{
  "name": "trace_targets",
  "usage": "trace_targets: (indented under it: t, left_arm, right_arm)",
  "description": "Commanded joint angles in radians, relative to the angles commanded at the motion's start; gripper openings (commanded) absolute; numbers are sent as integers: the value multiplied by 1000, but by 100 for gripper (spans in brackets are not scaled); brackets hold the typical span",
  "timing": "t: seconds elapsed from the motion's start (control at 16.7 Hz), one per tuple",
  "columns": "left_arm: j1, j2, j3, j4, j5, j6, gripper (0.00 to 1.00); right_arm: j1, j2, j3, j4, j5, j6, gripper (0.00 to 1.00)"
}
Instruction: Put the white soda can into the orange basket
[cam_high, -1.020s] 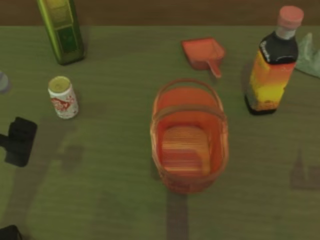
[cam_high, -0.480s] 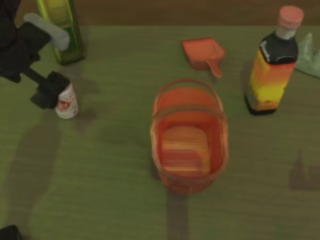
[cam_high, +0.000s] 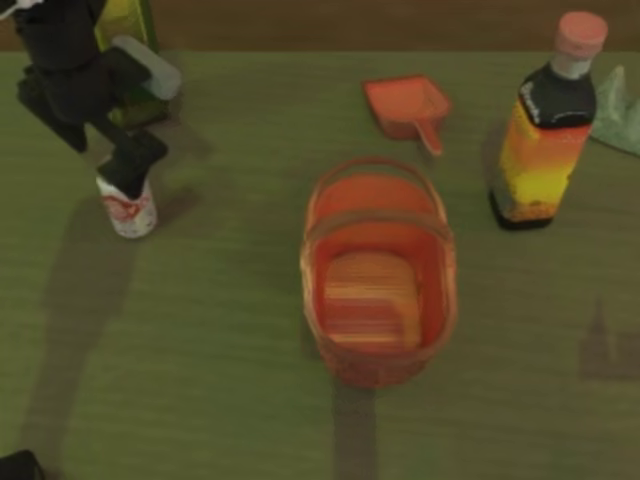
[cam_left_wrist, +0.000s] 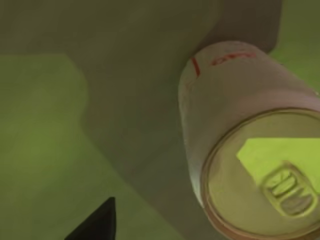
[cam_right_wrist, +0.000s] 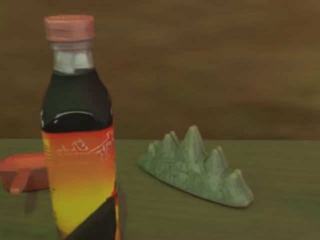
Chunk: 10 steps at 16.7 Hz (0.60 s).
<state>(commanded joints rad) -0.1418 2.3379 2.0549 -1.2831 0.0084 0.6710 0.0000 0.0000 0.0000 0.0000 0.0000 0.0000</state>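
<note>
Over at the table's left side, your left gripper hangs directly above the white soda can, which stands upright on the green mat just in front of the tall green bottle. From above, the fingers hide the can's top, and in the left wrist view only one dark fingertip shows beside the can, so you cannot tell how wide the jaws stand or whether they grip anything. The can looks unheld and off-centre to the wrist camera. That is your risk: if you descend misaligned, a finger may land on the rim and tip the can, or knock it into the bottle. The orange basket sits well apart at the table's centre, and its arched handle could snag a low carry. Your right arm is parked, out of the top view.
</note>
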Motion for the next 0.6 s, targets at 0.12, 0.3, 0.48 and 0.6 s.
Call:
trace_targets:
  t: [0.12, 0.3, 0.48, 0.6]
  left_arm:
    - [2, 41, 46, -9, -3, 12, 100]
    - [2, 48, 55, -11, -4, 14, 100]
    - [1, 45, 52, -9, -3, 13, 100]
    - [1, 49, 35, 9, -4, 13, 100]
  right_arm:
    - [0, 0, 0, 0, 0, 0, 100]
    - [0, 0, 0, 0, 0, 0, 100]
    - [0, 0, 0, 0, 0, 0, 100]
    - [0, 0, 0, 0, 0, 0, 100]
